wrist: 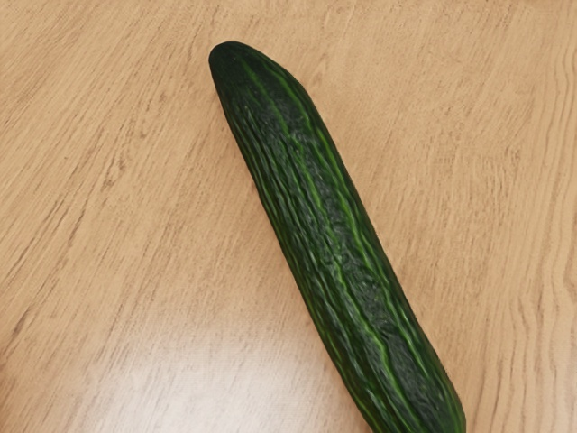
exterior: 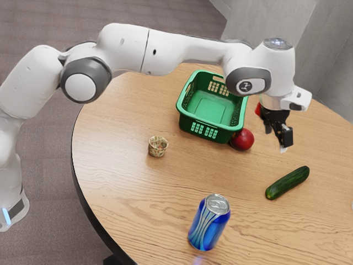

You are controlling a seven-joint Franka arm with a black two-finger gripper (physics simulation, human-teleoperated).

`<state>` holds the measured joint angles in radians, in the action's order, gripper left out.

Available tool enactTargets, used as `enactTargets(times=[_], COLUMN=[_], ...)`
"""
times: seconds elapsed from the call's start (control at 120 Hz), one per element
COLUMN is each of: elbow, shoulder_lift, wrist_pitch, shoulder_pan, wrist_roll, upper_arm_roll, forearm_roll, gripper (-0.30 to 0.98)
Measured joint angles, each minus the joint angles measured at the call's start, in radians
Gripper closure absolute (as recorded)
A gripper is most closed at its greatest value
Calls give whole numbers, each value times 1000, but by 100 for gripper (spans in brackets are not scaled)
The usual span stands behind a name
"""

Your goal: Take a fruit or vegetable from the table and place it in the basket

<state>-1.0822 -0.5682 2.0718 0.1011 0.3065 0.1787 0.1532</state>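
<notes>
My gripper point(exterior: 277, 134) hangs above the table with its fingers apart and nothing between them. A dark green cucumber point(exterior: 288, 183) lies on the wood, below the hand and closer to the exterior view's lower edge; in the wrist view the cucumber point(wrist: 325, 225) stretches diagonally under the hand. The green basket point(exterior: 214, 128) stands upright, its visible floor bare. Against its near corner sits a dark red round fruit or vegetable point(exterior: 242, 139). Something red point(exterior: 258, 109) is partly hidden behind the gripper.
On the round wooden table point(exterior: 165, 193), a blue can point(exterior: 209, 222) stands near the exterior view's bottom edge. A small speckled cup point(exterior: 158, 146) is to the left of the basket in that view. Grey walls point(exterior: 325, 55) rise behind the table.
</notes>
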Motion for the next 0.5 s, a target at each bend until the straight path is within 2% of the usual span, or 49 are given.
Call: enactTargets(times=[0.075,0.217,0.283,0.317,0.5], elbow=[8,84,96,102,114], shoulder_lift=[-34,-109,-124,-130,-157], wrist_pitch=[87,125,111,105,161], shoulder_pan=[38,141,146,138,119], wrist_roll=[63,203,282,325,527], upper_arm_roll=[-16,-91,-102,-104,-108], forearm_roll=[41,332,409,400,246], gripper=[0,0,0,0,0])
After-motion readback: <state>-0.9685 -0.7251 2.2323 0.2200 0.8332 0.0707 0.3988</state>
